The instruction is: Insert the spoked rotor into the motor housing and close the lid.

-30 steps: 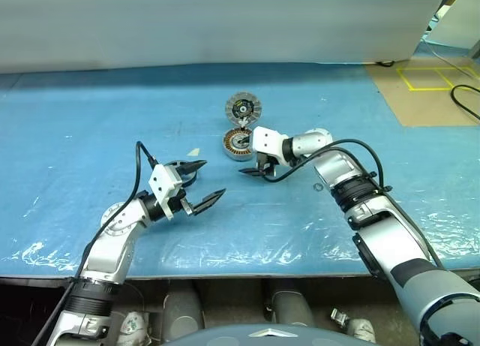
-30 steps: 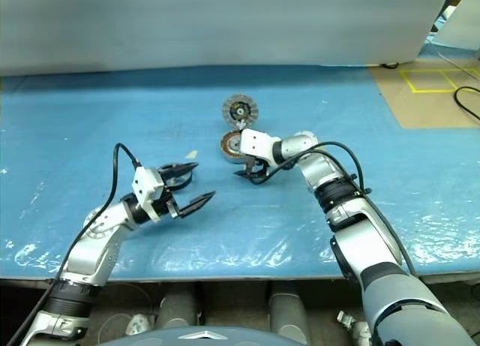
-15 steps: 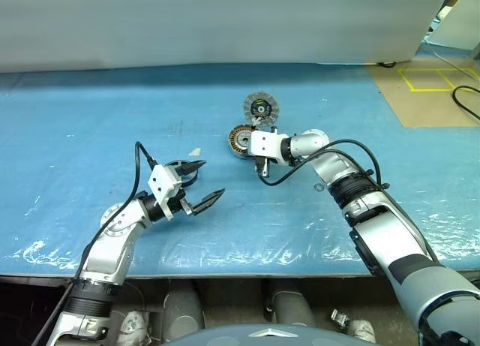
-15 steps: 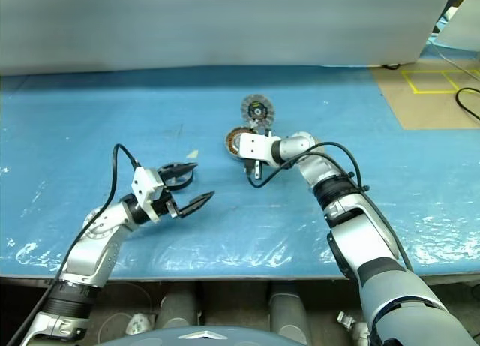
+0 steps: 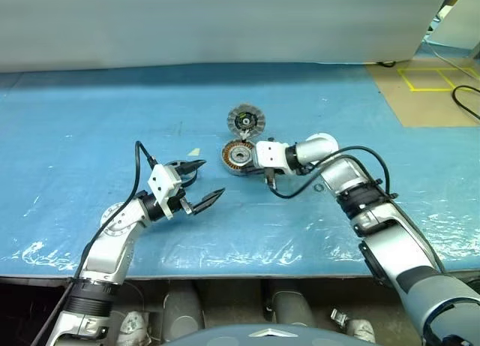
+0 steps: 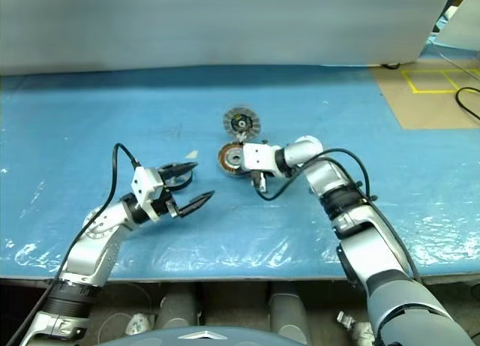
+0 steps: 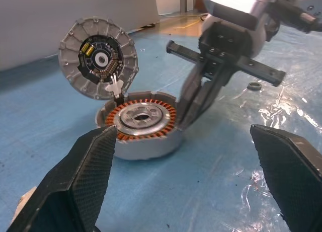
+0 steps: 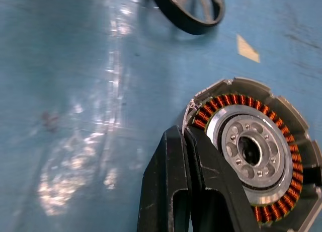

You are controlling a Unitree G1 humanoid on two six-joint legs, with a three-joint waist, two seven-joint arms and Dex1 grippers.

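Observation:
The motor housing [image 5: 238, 157], a silver cup with copper windings, lies on the blue sheet. Its lid [image 5: 245, 121], a finned disc with a black centre, stands upright, attached at the housing's far edge. My right gripper [image 8: 184, 136] is shut, and its tips pinch the housing's outer rim [image 7: 184, 122]. My left gripper [image 5: 212, 179] hangs open to the left of the housing. The spoked rotor [image 8: 193, 8], dark-rimmed, lies flat on the sheet just behind the left gripper's far finger [image 5: 177, 169].
A small metal ring [image 5: 318, 186] lies on the sheet right of the right gripper. A white scrap [image 5: 194, 151] sits between the rotor and the housing. Brown board with yellow tape [image 5: 427, 91] is at the far right. The table's front edge [image 5: 247, 271] runs close below the arms.
My right gripper went from open to shut and drew back toward me. The housing with its lid slid a little nearer. The left arm stayed still.

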